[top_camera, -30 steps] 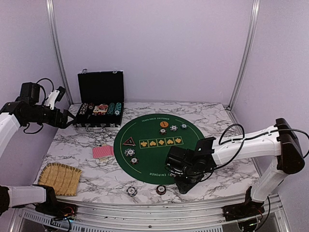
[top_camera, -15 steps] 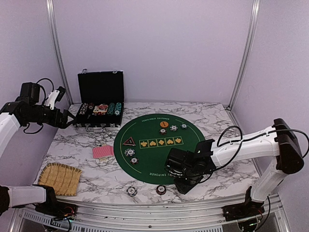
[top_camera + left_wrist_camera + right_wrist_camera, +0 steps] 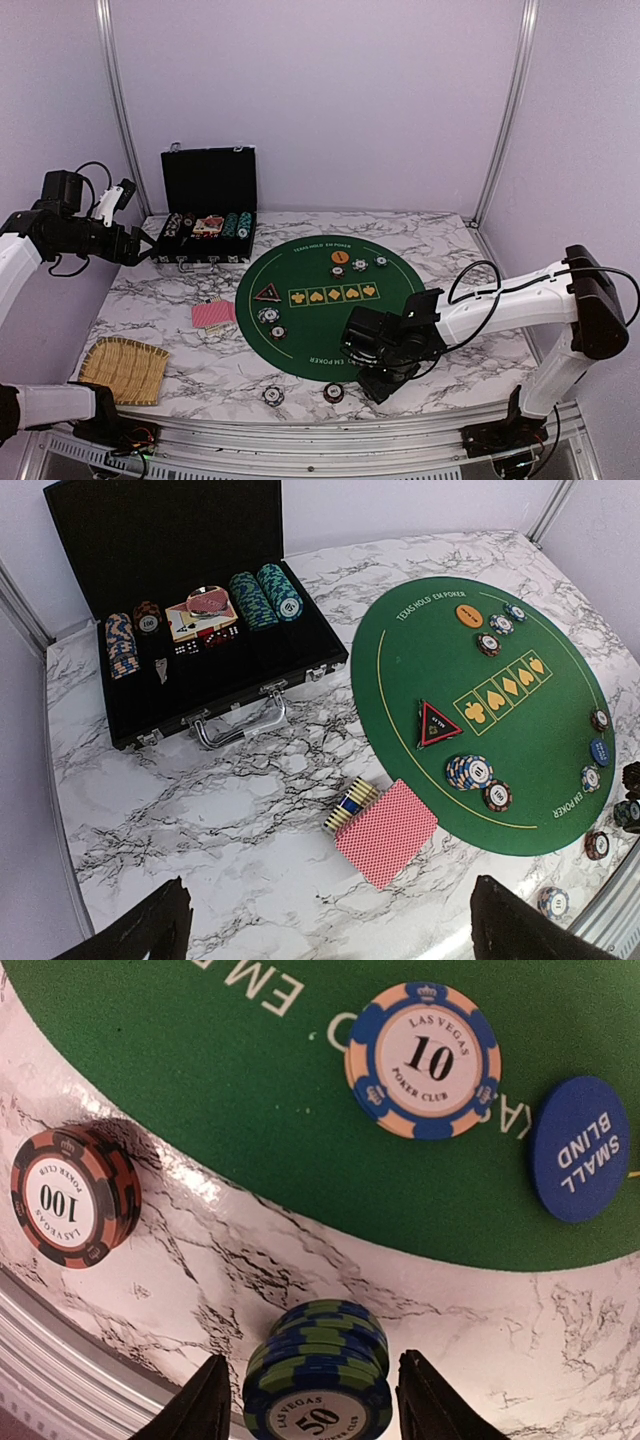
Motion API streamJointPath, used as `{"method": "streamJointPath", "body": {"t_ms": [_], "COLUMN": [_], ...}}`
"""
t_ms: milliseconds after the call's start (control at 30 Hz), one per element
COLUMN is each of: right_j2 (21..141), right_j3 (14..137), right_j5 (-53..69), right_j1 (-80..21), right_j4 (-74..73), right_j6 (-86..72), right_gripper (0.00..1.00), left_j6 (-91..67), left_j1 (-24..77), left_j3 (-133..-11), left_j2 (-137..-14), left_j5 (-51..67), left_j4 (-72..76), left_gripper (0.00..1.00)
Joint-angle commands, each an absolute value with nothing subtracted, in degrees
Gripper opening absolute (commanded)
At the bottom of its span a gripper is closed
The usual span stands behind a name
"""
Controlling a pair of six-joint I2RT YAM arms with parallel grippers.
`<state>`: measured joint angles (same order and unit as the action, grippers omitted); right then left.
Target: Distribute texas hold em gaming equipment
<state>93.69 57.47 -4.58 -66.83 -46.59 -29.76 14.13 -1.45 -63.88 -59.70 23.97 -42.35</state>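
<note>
My right gripper (image 3: 315, 1385) hangs low over the near edge of the marble table (image 3: 250, 1260). Its fingers are partly spread and stand on either side of a blue-and-green stack of poker chips marked 50 (image 3: 318, 1355). That stack rests on the marble, just off the green felt (image 3: 200, 1070). A sliver of stone shows between it and one of my fingers; at the other finger I cannot tell whether the pad touches.

Near it, also on the marble, sits a red-and-black stack marked 100 (image 3: 70, 1197). On the felt lie a blue-and-peach chip marked 10 (image 3: 423, 1060) and, just beside it, a blue round button (image 3: 580, 1148) reading SMALL BLIND.

My left gripper (image 3: 330, 910) is spread wide and holds nothing. It hovers above the left side of the table, beside the black chip case (image 3: 150, 540), which stands open with chips and cards in its tray. Below me the red-backed playing cards (image 3: 388, 832) lie on the marble at the felt's edge. The dark triangular button (image 3: 437, 723) and the orange round button (image 3: 468, 615) lie on the felt, well apart. A straw mat (image 3: 122, 368) lies at the table's near left corner
</note>
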Motion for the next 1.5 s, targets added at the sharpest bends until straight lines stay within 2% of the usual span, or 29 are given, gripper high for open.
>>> {"method": "streamJointPath", "body": {"t_ms": [0, 200, 567, 700, 867, 1167, 1467], "right_j2": [93.4, 92.1, 91.8, 92.4, 92.6, 92.1, 91.1], "right_j3": [58.3, 59.7, 60.1, 59.6, 59.3, 60.0, 64.9], "right_j5": [-5.0, -5.2, -5.1, -4.8, -4.6, -5.2, -7.0], "right_j1": [-66.4, -66.5, -66.5, -66.5, -66.5, -66.5, -66.5], "right_j4": [-46.9, -48.7, -49.0, -48.8, -48.4, -49.1, -53.2], "right_j6": [-29.7, -30.0, -29.9, -29.6, -29.5, -29.7, -29.5], "right_gripper": [0.56, 0.54, 0.44, 0.48, 0.48, 0.32, 0.25], "left_j6": [14.0, 14.1, 14.0, 14.1, 13.9, 14.0, 13.9], "left_j1": [-1.6, -1.6, -1.6, -1.6, -1.6, -1.6, -1.6], "left_j3": [-65.0, -65.0, -65.2, -65.2, -65.5, -65.7, -65.7], "left_j2": [-59.0, -58.9, -59.0, -59.0, -59.1, -59.2, -59.2], "left_j5": [24.3, 24.3, 24.4, 24.4, 24.5, 24.4, 24.5], "left_j4": [-44.0, -44.0, -44.1, -44.1, -44.1, -44.1, -44.1], "left_gripper": [0.99, 0.99, 0.99, 0.99, 0.99, 0.99, 0.99]}}
